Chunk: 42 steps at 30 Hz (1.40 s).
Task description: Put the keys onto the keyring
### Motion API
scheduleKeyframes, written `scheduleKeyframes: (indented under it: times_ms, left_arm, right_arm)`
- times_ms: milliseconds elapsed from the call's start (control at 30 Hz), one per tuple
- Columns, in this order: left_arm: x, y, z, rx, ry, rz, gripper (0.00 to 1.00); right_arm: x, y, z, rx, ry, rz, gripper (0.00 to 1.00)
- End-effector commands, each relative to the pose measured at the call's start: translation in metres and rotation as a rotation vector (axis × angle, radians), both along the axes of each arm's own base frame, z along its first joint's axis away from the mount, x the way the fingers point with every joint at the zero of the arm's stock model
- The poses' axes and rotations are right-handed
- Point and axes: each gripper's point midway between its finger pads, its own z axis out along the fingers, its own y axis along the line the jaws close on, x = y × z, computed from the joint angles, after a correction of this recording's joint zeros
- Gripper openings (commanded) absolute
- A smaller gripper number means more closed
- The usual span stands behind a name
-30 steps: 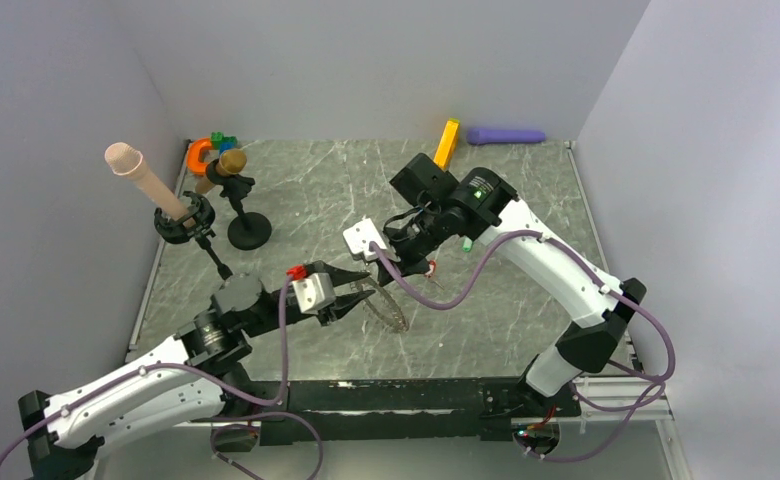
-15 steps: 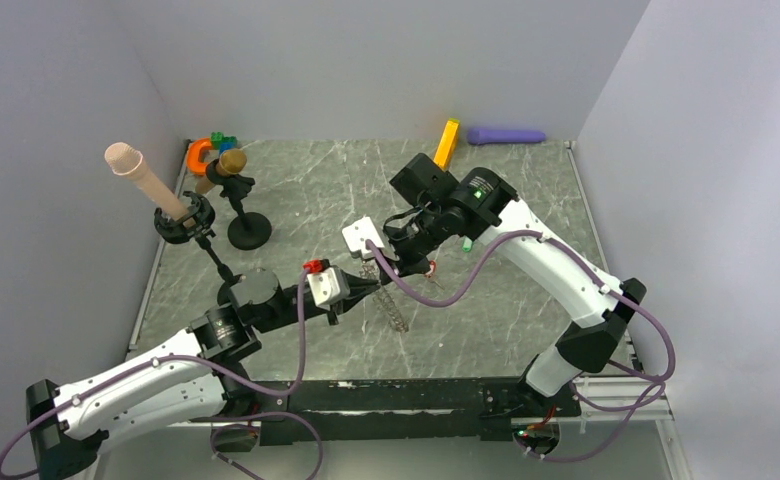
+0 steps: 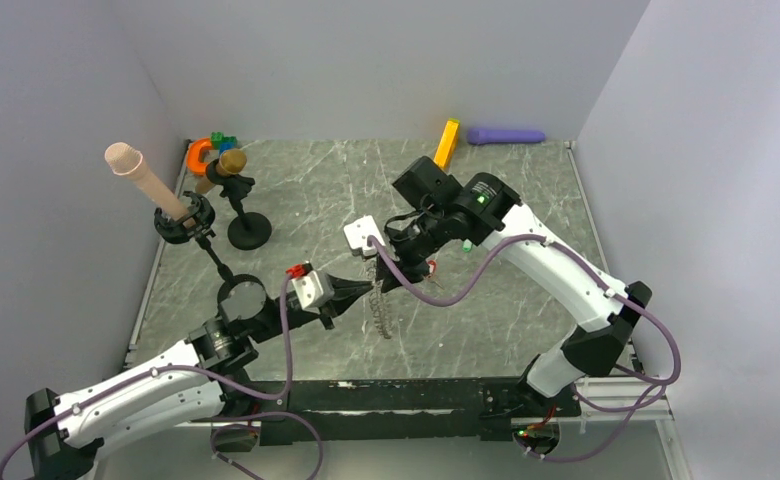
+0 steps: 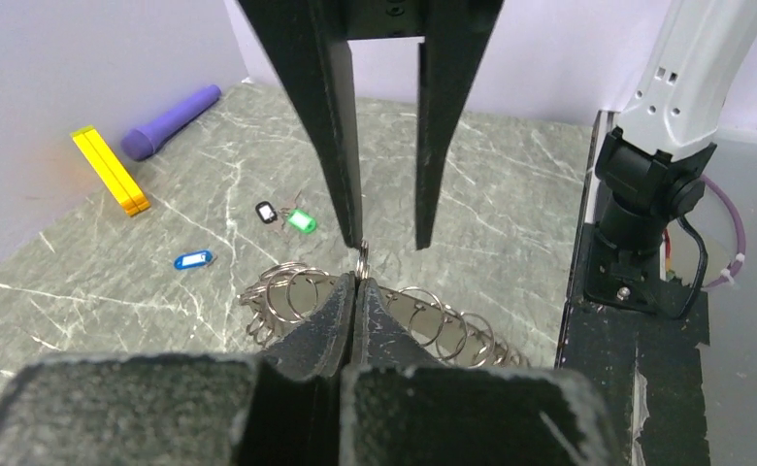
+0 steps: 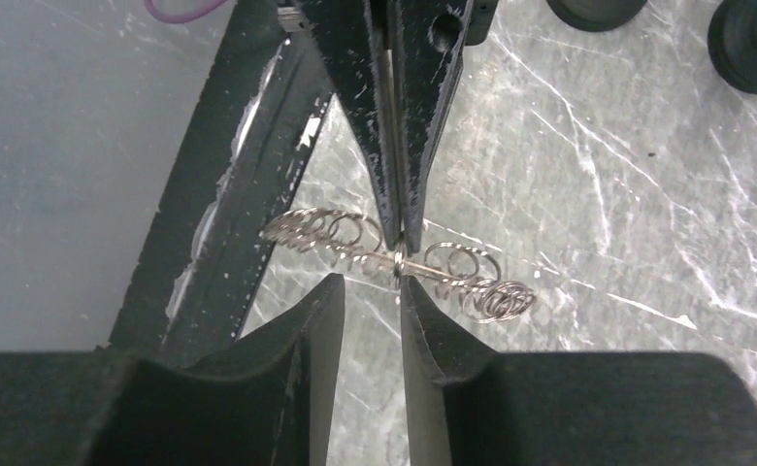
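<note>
The keyring (image 3: 379,312) is a floppy silver chain of rings hanging over the table's near middle. My left gripper (image 3: 369,288) is shut on one of its rings; its tips (image 4: 357,282) pinch the keyring (image 4: 433,316) from the side. My right gripper (image 3: 380,277) faces it tip to tip and stands open, one finger (image 4: 341,146) on either side of the pinched ring. In the right wrist view the keyring (image 5: 477,286) stretches just past my open right gripper (image 5: 370,283). Blue (image 4: 192,259), black (image 4: 266,211) and green (image 4: 301,221) keys lie on the table. A red key (image 3: 432,266) lies under the right arm.
An orange block (image 3: 447,142) and a purple cylinder (image 3: 506,134) lie at the back wall. Two black stands (image 3: 249,232) with a peach cylinder (image 3: 146,180) and an orange ring (image 3: 199,152) fill the back left. The black frame (image 4: 637,291) borders the near edge.
My left gripper has closed on the keyring. My right gripper has opened and let the ring go. The chain now hangs narrower below the left fingertips.
</note>
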Motion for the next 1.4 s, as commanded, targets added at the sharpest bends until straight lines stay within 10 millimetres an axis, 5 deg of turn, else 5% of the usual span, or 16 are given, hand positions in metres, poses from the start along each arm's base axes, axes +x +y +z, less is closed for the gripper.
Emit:
scheduleKeyframes:
  times_ms: [0,333,633,967,1067,1133,1167,1267,1367]
  left_arm:
    - [-0.002,0.012,0.045,-0.216,-0.067,0.029,0.0]
    - [-0.009,0.016,0.056,-0.326,-0.081,0.004,0.0]
    - [-0.007,0.015,0.058,-0.361,-0.084,0.012,0.0]
    - [-0.006,0.018,0.061,-0.389,-0.089,0.024,0.0]
    - [-0.006,0.017,0.06,-0.383,-0.086,0.02,0.0]
    - [-0.006,0.015,0.057,-0.368,-0.076,0.017,0.0]
    - [-0.005,0.014,0.055,-0.354,-0.064,0.015,0.02]
    - [-0.005,0.012,0.047,-0.284,-0.022,0.019,0.37]
    - [-0.005,0.014,0.041,-0.201,0.0,0.025,0.44]
  right_arm:
    - [-0.008,0.0,0.02,0.104,0.035,0.01,0.34]
    - [0.007,0.004,0.029,0.241,0.117,0.002,0.4]
    - [0.002,0.016,0.047,0.323,0.19,0.053,0.38]
    - [0.002,0.016,0.039,0.306,0.199,0.05,0.16]
    - [0.003,0.015,0.038,0.301,0.185,0.051,0.0]
    - [0.005,0.014,0.038,0.291,0.165,0.049,0.0]
    - [0.006,0.014,0.037,0.278,0.153,0.042,0.0]
    - [0.011,0.01,0.034,0.229,0.094,0.034,0.0]
    - [0.012,0.005,0.029,0.177,0.023,0.052,0.0]
